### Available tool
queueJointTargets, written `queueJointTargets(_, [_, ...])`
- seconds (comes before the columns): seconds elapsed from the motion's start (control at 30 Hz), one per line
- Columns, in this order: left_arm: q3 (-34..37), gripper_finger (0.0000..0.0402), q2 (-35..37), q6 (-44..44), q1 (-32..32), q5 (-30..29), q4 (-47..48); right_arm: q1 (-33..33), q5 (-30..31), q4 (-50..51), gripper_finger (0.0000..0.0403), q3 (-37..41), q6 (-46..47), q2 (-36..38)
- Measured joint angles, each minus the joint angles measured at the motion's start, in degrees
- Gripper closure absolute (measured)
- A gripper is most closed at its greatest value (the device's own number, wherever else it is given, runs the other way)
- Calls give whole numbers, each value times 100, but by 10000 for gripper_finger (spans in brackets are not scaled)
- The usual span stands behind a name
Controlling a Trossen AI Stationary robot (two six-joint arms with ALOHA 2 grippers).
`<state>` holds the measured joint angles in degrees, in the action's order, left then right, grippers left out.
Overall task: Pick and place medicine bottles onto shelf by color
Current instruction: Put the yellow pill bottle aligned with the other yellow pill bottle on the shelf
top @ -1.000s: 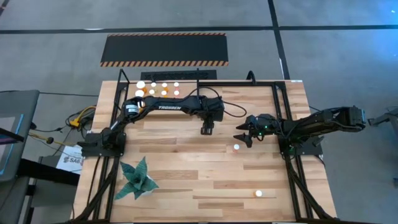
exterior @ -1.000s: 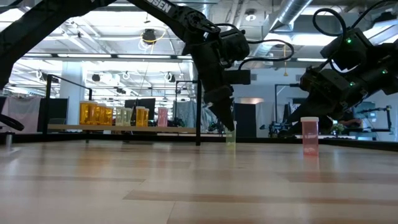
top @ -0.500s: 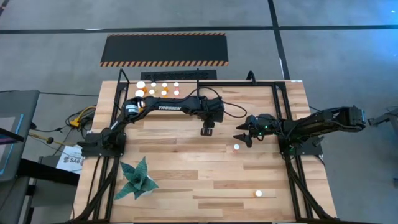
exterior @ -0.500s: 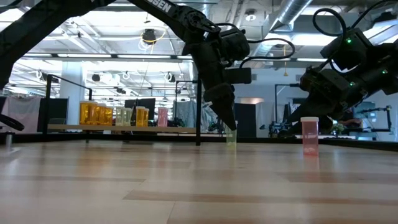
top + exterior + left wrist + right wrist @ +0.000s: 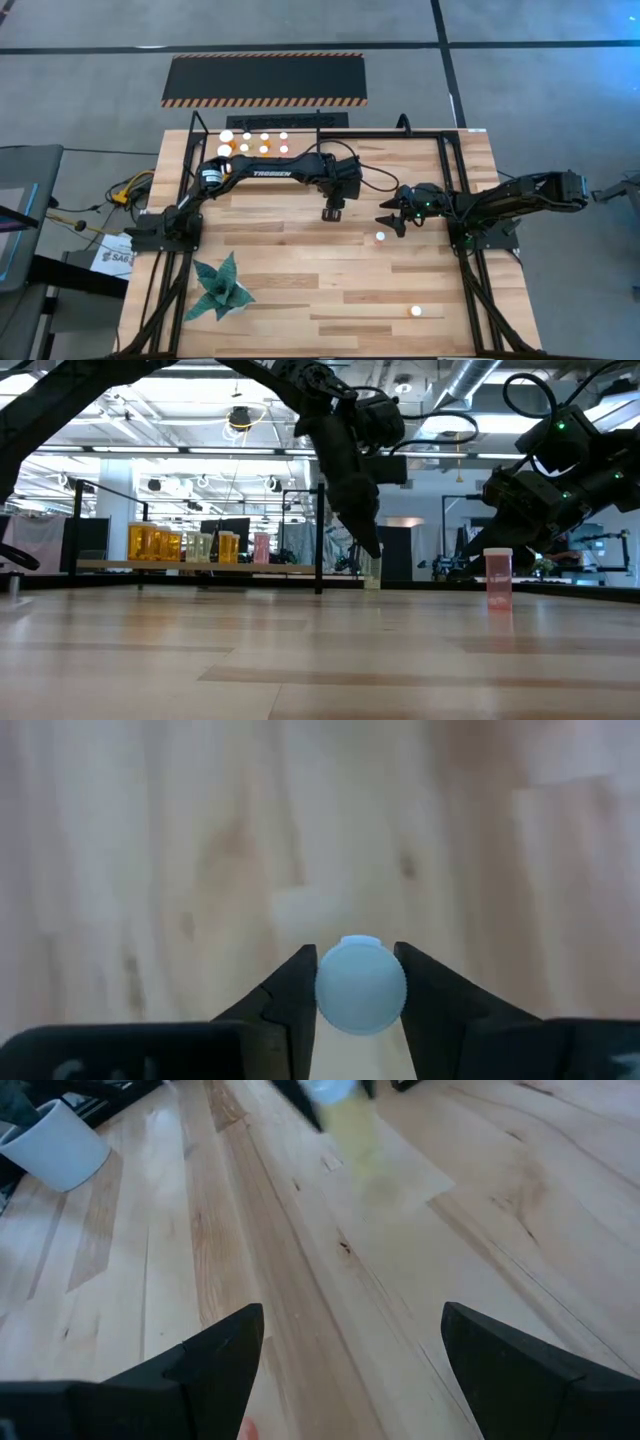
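White-capped bottle [image 5: 361,986] — pale yellowish body — pinched between left gripper [image 5: 356,988] fingers [image 5: 290,1005].

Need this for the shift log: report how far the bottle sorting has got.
Done: a group of capped bottles stands on the shelf at the table's far left.
In hand: the left gripper is shut on a pale bottle near mid-table.
Left: a pinkish bottle beside the open right gripper, and another bottle near the front edge.
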<state>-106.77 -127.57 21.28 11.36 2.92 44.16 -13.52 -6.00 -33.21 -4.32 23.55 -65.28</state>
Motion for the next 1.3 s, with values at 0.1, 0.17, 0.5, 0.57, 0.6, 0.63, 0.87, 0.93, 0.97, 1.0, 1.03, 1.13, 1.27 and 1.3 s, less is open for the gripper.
queueJointTargets(0.1, [-182, 301, 60, -49, -11, 443, 339, -2, 1, 1, 76, 0, 0, 0])
queueJointTargets(0.17, [-205, 299, 187, -77, -10, 782, 420, 0, 0, 9, 76, 0, 0, 0])
queueJointTargets(0.5, [885, 296, 1374, -413, 30, 663, 404, 0, 0, 131, 76, 0, 0, 0])
queueJointTargets(0.57, [1456, 295, 1832, -391, 38, 595, 52, -1, 0, 135, 76, 0, 0, 0])
queueJointTargets(0.6, [1770, 295, 2086, -396, 53, 506, -197, -2, 0, 150, 76, 0, 0, 0])
queueJointTargets(0.63, [2063, 295, 2340, -393, 73, 414, -415, -2, 0, 161, 76, 0, 0, 0])
queueJointTargets(0.87, [2771, 295, 3133, -373, -17, 20, -1157, 0, 0, 174, 76, 0, 0, 0])
queueJointTargets(0.93, [2764, 296, 3080, -284, -40, 11, -1114, -2, 0, 175, 76, 0, 0, 0])
queueJointTargets(0.97, [2753, 296, 3021, -256, -42, 13, -1119, -1, 0, 175, 76, 0, 0, 0])
queueJointTargets(1.0, [2753, 297, 2970, -244, -41, 50, -1136, -1, 0, 174, 76, 0, 0, 0])
queueJointTargets(1.03, [2756, 297, 2907, -239, -33, 93, -1153, 0, 0, 170, 76, 0, 0, 0])
queueJointTargets(1.13, [2764, 297, 2801, -219, -29, 146, -1224, -2, 0, 167, 76, 0, -1, 0])
queueJointTargets(1.27, [2759, 298, 2736, -234, -24, 241, -1306, -1, 0, 168, 76, 0, 0, 0])
queueJointTargets(1.3, [2771, 298, 2710, -243, -21, 280, -1331, -1, 0, 167, 76, 0, 0, 0])
